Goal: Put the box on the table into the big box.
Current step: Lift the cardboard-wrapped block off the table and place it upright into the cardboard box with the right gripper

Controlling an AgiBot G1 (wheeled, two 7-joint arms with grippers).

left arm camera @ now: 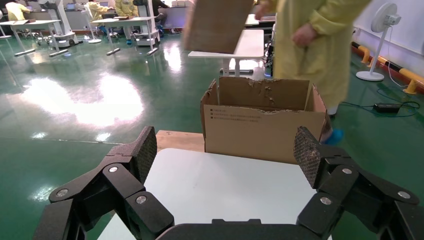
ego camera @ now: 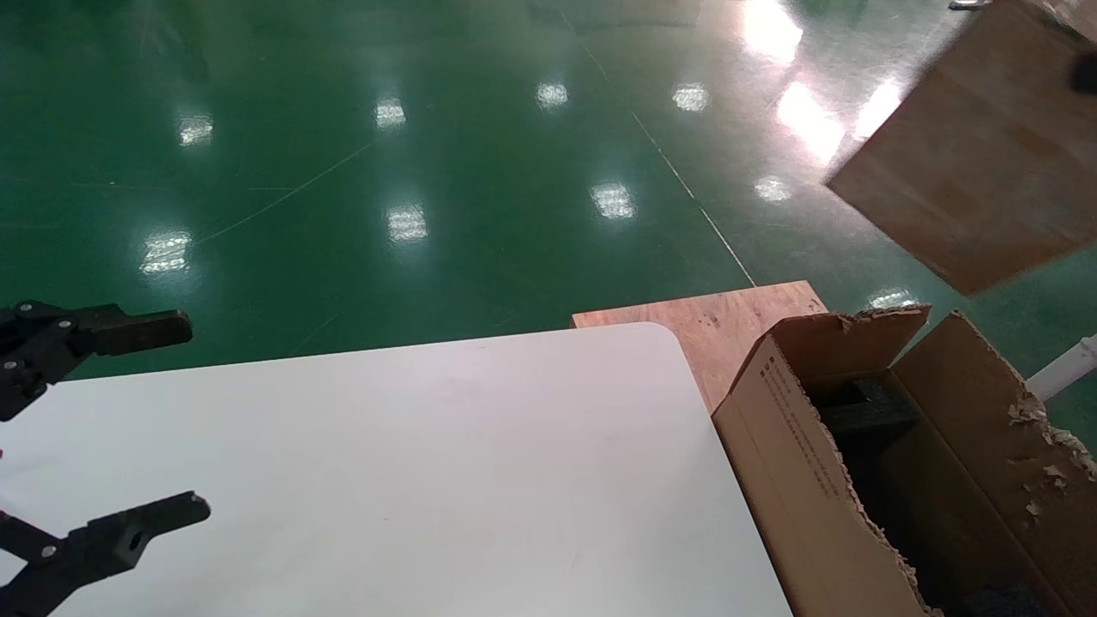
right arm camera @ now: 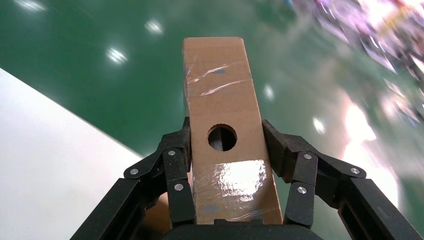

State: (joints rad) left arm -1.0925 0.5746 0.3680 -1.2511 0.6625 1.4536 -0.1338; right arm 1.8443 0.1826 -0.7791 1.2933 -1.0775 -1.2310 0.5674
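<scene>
Left gripper (ego camera: 193,420): parked at the near left over the white surface (ego camera: 411,480), fingers spread wide with nothing between them; in the left wrist view the textured pads (left arm camera: 146,150) stand far apart.

Surface: white top with a rounded corner, bare where it shows in the head view.

Big box (ego camera: 797,480): brown corrugated carton just beside the right edge of the surface, flaps torn and ragged, small black print on the side that faces the surface, black foam (ego camera: 870,411) inside.

Plywood board (ego camera: 728,321): reddish, beyond the far right corner of the surface, beside the carton.

Right gripper (right arm camera: 226,142): raised off the surface; fingers pinch the box (right arm camera: 225,120) by its two broad faces.

Box: held in the air, up and to the far right in the head view, above and beyond the carton, tilted; the narrow side with its round hole and strips of clear tape faces the right wrist camera.

Floor (ego camera: 428,154): glossy green, with lamp reflections.

Person (left arm camera: 315,45): in a yellow gown, standing behind the carton in the left wrist view.
</scene>
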